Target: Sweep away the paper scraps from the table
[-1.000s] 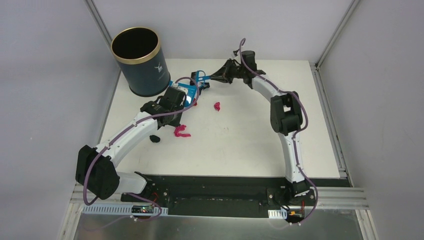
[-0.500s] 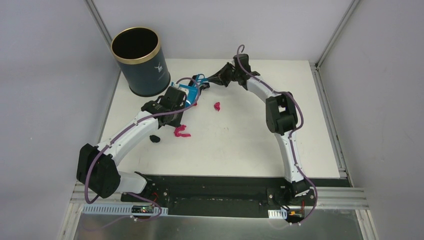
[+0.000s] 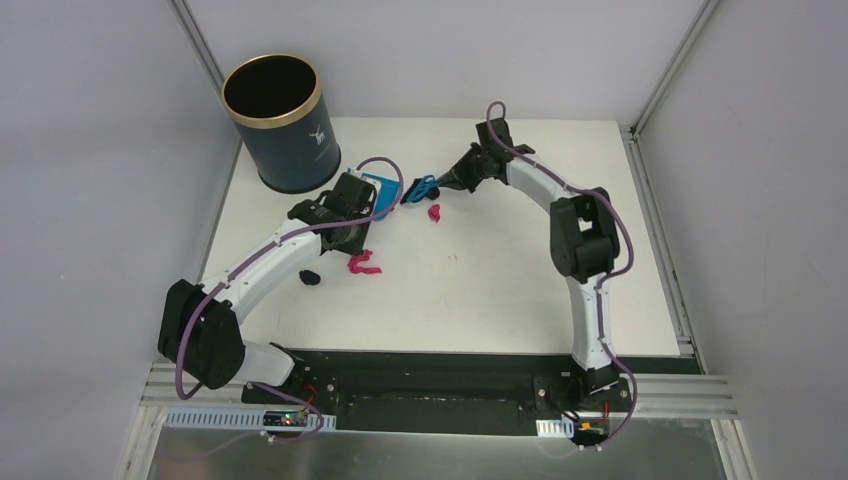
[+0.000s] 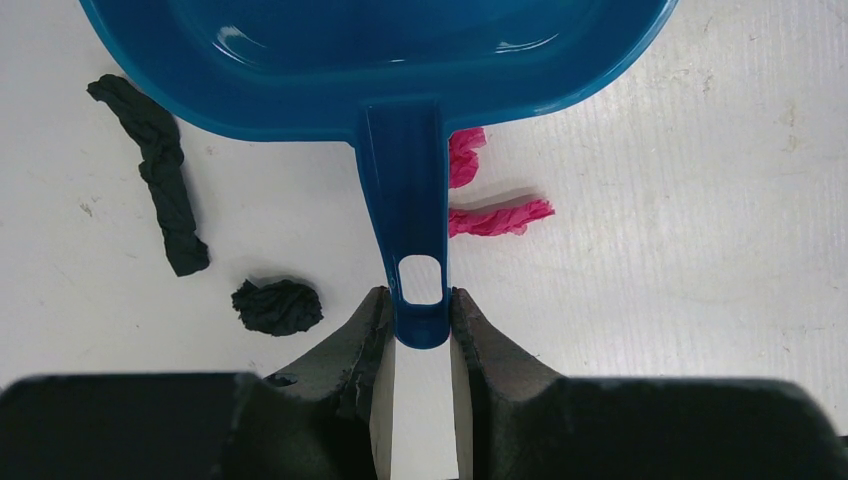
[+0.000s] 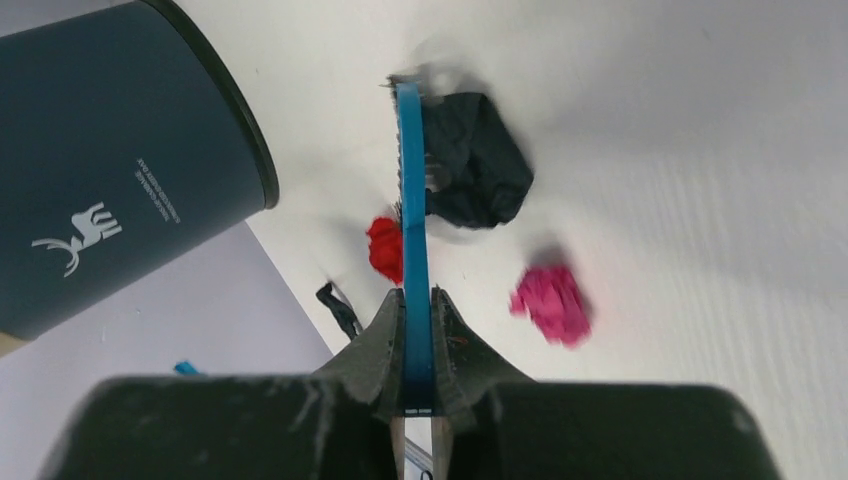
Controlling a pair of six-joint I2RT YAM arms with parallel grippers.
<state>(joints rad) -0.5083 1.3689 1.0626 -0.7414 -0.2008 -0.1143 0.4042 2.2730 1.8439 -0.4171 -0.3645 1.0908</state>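
We held the blue dustpan (image 4: 380,50) by the tip of its handle, our left hand (image 4: 421,322) clenched on it. Our right hand (image 5: 417,300) gripped the blue brush (image 5: 410,200) edge-on. The paper scraps (image 4: 495,218), pink, red and black, lay loose on the white surface (image 3: 480,280) around both tools, near the dark bin (image 3: 280,120).
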